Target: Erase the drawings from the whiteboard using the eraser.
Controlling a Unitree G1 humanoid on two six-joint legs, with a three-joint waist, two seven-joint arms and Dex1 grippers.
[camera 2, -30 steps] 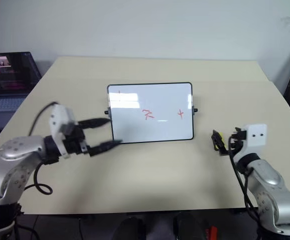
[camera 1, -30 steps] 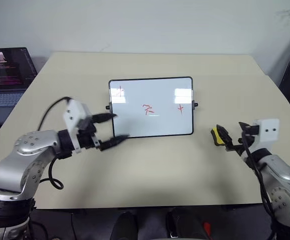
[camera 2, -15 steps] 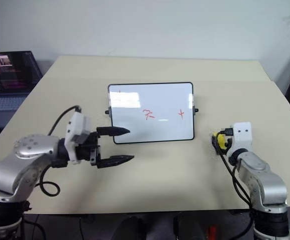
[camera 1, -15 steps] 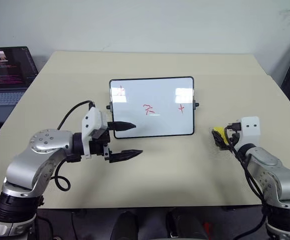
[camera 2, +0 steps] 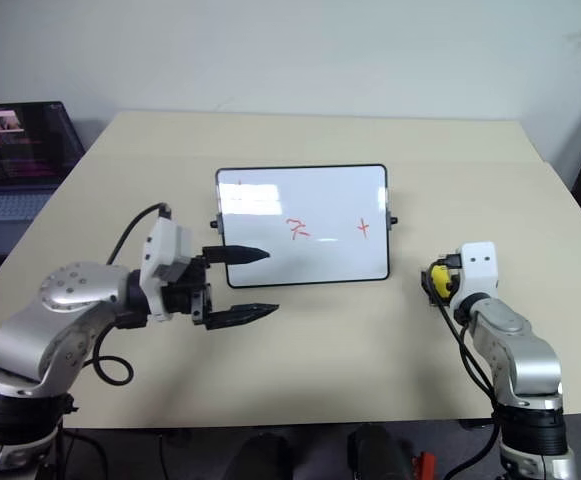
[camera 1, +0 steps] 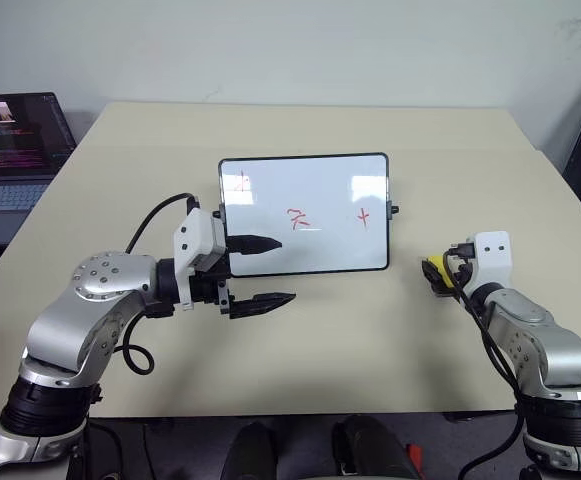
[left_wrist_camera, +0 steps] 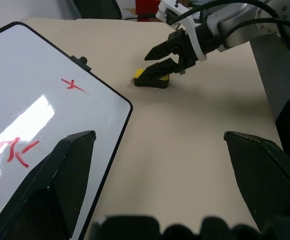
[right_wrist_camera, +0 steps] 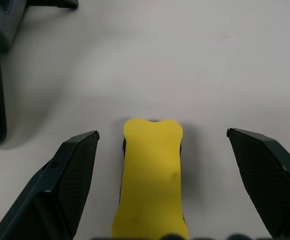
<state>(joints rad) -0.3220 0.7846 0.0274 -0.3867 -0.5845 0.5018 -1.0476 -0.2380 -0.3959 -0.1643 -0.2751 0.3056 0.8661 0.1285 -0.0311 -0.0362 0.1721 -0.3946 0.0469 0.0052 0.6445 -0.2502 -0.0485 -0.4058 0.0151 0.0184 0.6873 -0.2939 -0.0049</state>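
Note:
The whiteboard (camera 1: 320,250) stands at the table's middle, with three red drawings (camera 1: 298,218) on it. The eraser (right_wrist_camera: 151,175), yellow on a black base, lies on the table to the right of the board. My right gripper (right_wrist_camera: 162,134) is open and low, one finger on each side of the eraser and clear of it. The left wrist view also shows the eraser (left_wrist_camera: 152,77) under the right gripper (left_wrist_camera: 149,63). My left gripper (camera 1: 285,270) is open and empty. It points right, at the board's near left corner.
An open laptop (camera 1: 15,140) stands at the table's far left edge. Bare tabletop (camera 1: 370,340) stretches in front of the board, between the two arms. A wall runs behind the table.
My right gripper has come down and forward, so its fingers now straddle the eraser. My left gripper has shifted right, along the board's near left corner.

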